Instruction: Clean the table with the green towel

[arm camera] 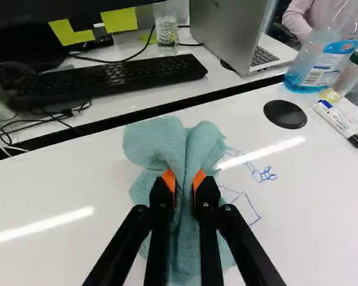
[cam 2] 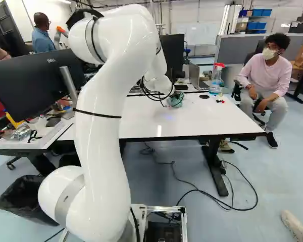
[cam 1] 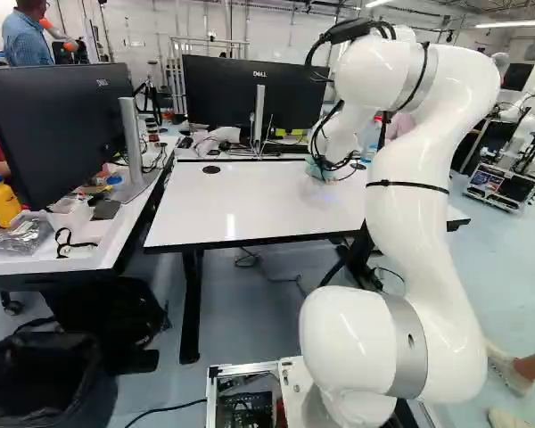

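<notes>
2 base views face ahead from behind the arm (cam 1: 419, 214), sharing the table (cam 1: 276, 201). 1 wrist view looks down, close.

overhead lights (cam 1: 514, 24) shine bright, and glare (arm camera: 42, 226) streaks the glossy table (arm camera: 65, 179).

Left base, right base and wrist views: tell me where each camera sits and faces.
Left base view: behind the arm, to its left, facing ahead and slightly down over the white table; the arm stands right of the middle.
Right base view: behind, to its right, facing likewise; the arm stands left of the middle.
Wrist view: looks along the gripper, its two fingers pinching the towel.
Shared: all three show table and towel.
</notes>
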Tool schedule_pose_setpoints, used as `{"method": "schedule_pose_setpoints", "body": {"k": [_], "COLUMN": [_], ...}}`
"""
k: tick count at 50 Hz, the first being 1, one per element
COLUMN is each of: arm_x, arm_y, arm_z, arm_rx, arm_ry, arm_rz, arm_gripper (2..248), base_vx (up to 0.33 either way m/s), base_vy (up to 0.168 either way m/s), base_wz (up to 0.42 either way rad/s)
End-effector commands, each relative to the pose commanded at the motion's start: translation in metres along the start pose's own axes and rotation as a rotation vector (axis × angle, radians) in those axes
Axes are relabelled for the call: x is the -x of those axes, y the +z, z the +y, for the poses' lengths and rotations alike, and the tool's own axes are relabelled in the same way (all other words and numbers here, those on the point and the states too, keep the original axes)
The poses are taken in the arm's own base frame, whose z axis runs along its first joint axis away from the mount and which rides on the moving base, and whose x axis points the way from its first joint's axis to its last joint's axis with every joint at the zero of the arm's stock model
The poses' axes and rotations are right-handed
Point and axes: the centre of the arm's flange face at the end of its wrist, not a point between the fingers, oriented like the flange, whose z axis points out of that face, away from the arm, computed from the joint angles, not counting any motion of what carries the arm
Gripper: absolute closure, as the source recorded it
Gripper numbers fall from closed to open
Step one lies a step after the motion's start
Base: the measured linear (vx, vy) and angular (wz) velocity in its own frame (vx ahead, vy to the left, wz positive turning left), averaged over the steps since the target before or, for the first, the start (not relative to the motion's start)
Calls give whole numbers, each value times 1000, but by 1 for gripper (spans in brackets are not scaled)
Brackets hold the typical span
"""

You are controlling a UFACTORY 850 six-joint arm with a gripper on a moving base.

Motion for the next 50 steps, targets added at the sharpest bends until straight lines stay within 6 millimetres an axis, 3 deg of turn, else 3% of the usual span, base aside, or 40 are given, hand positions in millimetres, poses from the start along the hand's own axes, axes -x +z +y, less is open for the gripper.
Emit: {"method": "schedule_pose_setpoints", "body": {"k": [50], "arm_x": [7], "arm_y": [0], "arm_z": [0], "arm_rx": [0], "arm_ry": [0], "arm_rz": [-79], "arm_gripper": [199], "base_vx": [0], "base_vy": [0], "base_wz": [0]}}
